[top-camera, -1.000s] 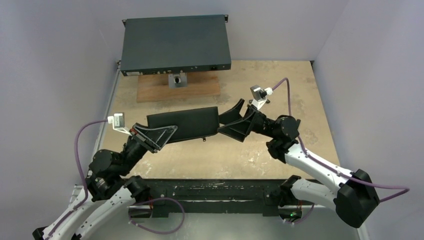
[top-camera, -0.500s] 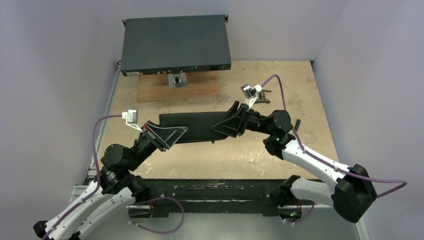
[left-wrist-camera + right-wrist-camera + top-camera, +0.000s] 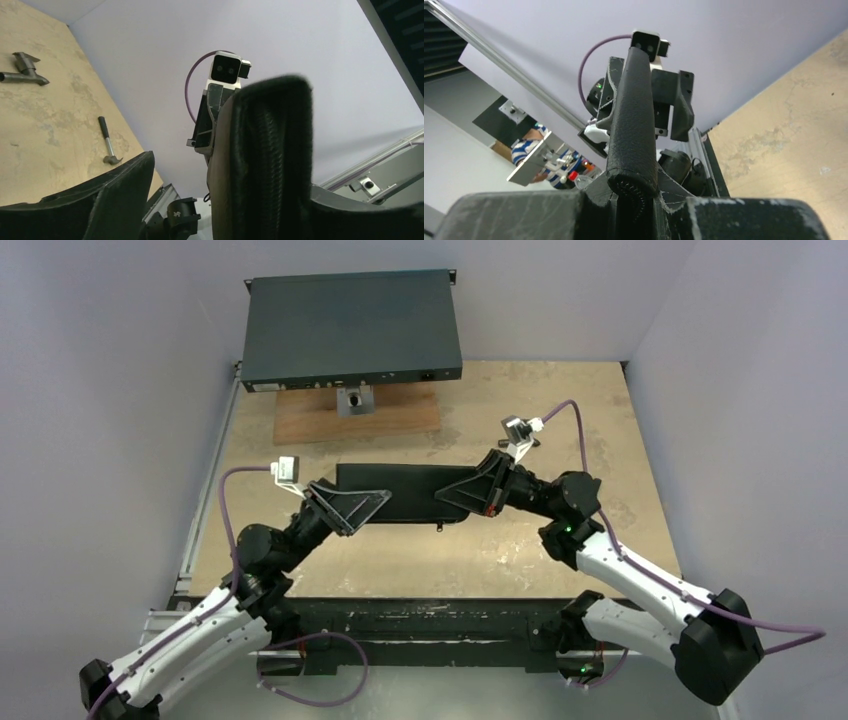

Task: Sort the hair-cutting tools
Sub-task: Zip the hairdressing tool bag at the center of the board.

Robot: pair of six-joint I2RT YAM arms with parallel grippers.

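A long black zippered pouch [image 3: 410,490] hangs above the middle of the table, stretched between my two grippers. My right gripper [image 3: 445,496] is shut on its right end; in the right wrist view the pouch's stitched edge [image 3: 634,125] is pinched in the right gripper [image 3: 636,202]. My left gripper [image 3: 372,502] stands open around the pouch's left end. In the left wrist view, one of the left gripper's fingers [image 3: 115,195] is clear of the pouch [image 3: 265,160]. The hair-cutting tools are out of view.
A black rack unit [image 3: 350,330] stands at the back, with a wooden board [image 3: 300,422] and a small metal block [image 3: 352,398] in front of it. A small hammer [image 3: 107,145] and a T-shaped metal fitting [image 3: 25,70] lie on the right part of the table.
The pouch and my left arm have shifted right. My right gripper has closed on the pouch's right end. My left gripper, earlier gripping the left end, has opened.
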